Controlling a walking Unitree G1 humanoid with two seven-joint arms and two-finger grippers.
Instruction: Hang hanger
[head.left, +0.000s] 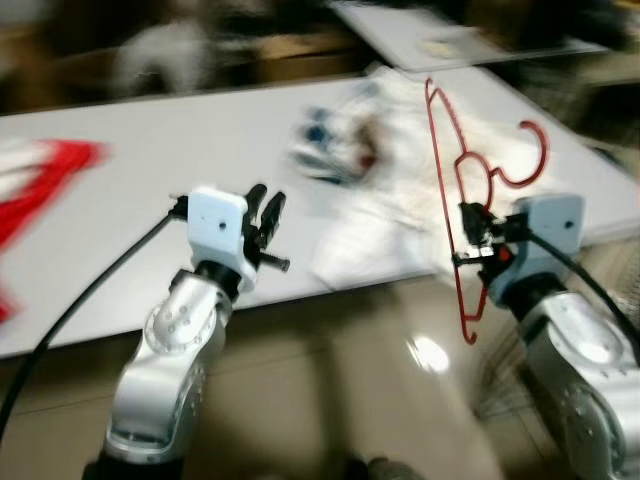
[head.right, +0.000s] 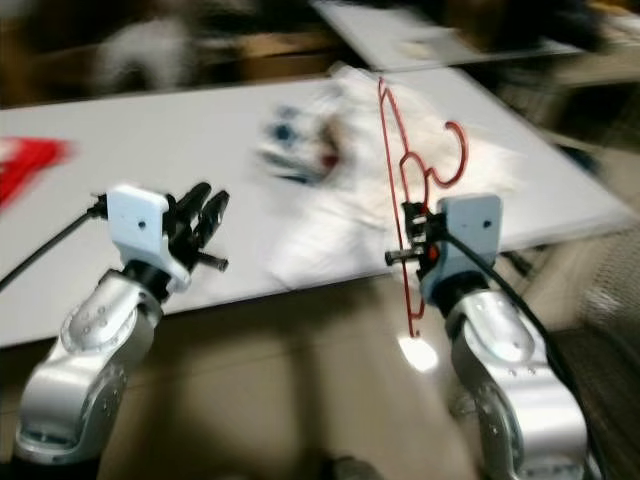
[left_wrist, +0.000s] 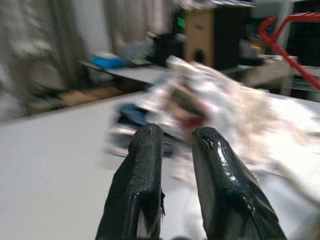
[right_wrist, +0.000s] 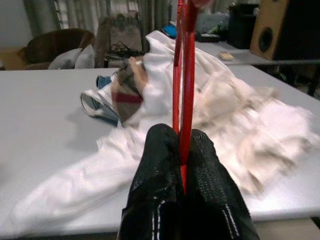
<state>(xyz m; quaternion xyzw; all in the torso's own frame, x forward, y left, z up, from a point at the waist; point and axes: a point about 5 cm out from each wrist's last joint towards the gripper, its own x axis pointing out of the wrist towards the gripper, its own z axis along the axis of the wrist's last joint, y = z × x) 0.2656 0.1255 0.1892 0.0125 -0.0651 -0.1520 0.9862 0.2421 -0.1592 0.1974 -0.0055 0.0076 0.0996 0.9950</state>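
right gripper (head.left: 478, 238) is clamped on a red hanger (head.left: 452, 170), which is held upright above the white table's (head.left: 150, 190) near edge; left gripper (head.left: 265, 215) is held slightly parted, empty.

White table (head.left: 200, 150), glossy tile floor (head.left: 330, 400), speaker (right_wrist: 272, 30).

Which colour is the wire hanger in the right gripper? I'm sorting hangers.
Red; the thin wire hanger shows best in the left eye view.
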